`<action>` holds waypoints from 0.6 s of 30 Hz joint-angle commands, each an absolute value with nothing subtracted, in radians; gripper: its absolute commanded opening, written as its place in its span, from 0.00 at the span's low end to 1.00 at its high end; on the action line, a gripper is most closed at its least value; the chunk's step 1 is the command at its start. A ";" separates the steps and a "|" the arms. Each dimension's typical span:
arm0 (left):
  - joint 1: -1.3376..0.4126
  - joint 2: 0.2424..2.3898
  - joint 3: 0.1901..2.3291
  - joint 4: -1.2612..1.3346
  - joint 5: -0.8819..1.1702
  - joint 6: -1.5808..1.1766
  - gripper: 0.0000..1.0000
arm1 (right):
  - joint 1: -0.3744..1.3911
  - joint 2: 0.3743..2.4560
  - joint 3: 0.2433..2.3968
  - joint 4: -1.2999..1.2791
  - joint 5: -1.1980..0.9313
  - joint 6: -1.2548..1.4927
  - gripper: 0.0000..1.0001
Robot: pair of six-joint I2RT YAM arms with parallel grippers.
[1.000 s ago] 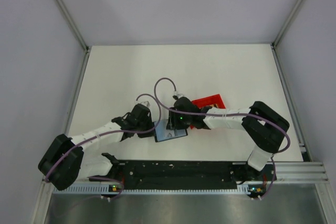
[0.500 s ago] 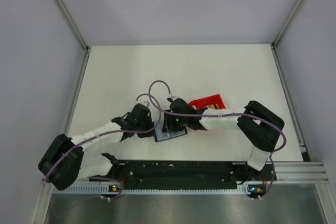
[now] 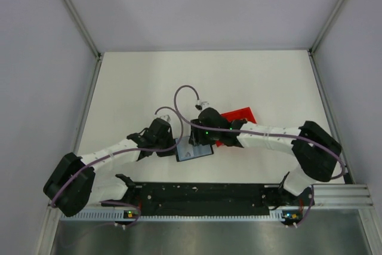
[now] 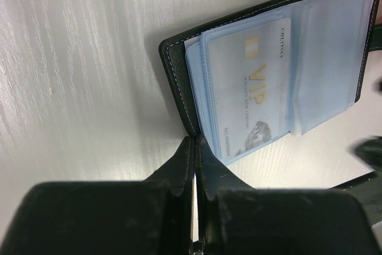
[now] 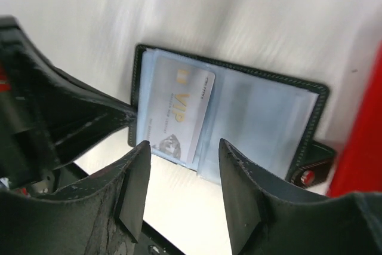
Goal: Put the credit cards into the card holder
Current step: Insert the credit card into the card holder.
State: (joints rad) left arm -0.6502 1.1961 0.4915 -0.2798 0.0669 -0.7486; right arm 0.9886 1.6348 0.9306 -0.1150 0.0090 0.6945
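Note:
The card holder (image 3: 194, 153) lies open on the table, black rim and pale blue sleeves facing up (image 4: 334, 46) (image 5: 268, 117). A pale credit card (image 4: 250, 88) marked VIP sits in its left sleeve (image 5: 179, 106). My left gripper (image 4: 196, 141) is shut, its tips pressed against the near corner of the holder's black edge (image 3: 173, 147). My right gripper (image 5: 184, 144) hovers open just above the holder with nothing between its fingers (image 3: 198, 141). Other credit cards are not in view.
A red shallow tray (image 3: 240, 116) sits right behind the right wrist and shows at the right edge of the right wrist view (image 5: 365, 147). The black base rail (image 3: 203, 195) runs along the near table edge.
The right gripper went left over the holder, then came back right and a little up. Its elbow swung out to the right. The left arm and the holder stayed put.

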 commanded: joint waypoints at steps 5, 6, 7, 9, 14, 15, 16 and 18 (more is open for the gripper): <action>-0.653 1.190 0.499 -0.255 0.069 -0.733 0.00 | 0.853 1.352 0.856 -0.201 0.144 0.620 0.54; -0.653 1.189 0.499 -0.253 0.071 -0.733 0.00 | 0.829 1.339 0.839 -0.201 0.131 0.620 0.54; -0.655 1.192 0.500 -0.253 0.071 -0.736 0.00 | 0.812 1.333 0.828 -0.199 0.120 0.620 0.54; -0.653 1.193 0.502 -0.252 0.074 -0.735 0.00 | 0.786 1.325 0.815 -0.202 0.109 0.615 0.54; -0.655 1.193 0.499 -0.253 0.072 -0.733 0.00 | 0.753 1.345 0.808 -0.199 0.077 0.612 0.54; -0.653 1.193 0.500 -0.255 0.072 -0.732 0.00 | 0.752 1.350 0.810 -0.201 0.078 0.614 0.54; -0.653 1.193 0.500 -0.258 0.071 -0.732 0.00 | 0.749 1.354 0.811 -0.199 0.080 0.614 0.54; -0.655 1.192 0.500 -0.259 0.069 -0.735 0.00 | 0.744 1.359 0.810 -0.201 0.090 0.614 0.54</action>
State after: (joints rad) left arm -0.6498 1.1961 0.4915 -0.2790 0.0669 -0.7479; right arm 0.7612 1.3464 0.8021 -0.2115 0.0921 0.6285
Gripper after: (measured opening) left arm 0.008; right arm 0.543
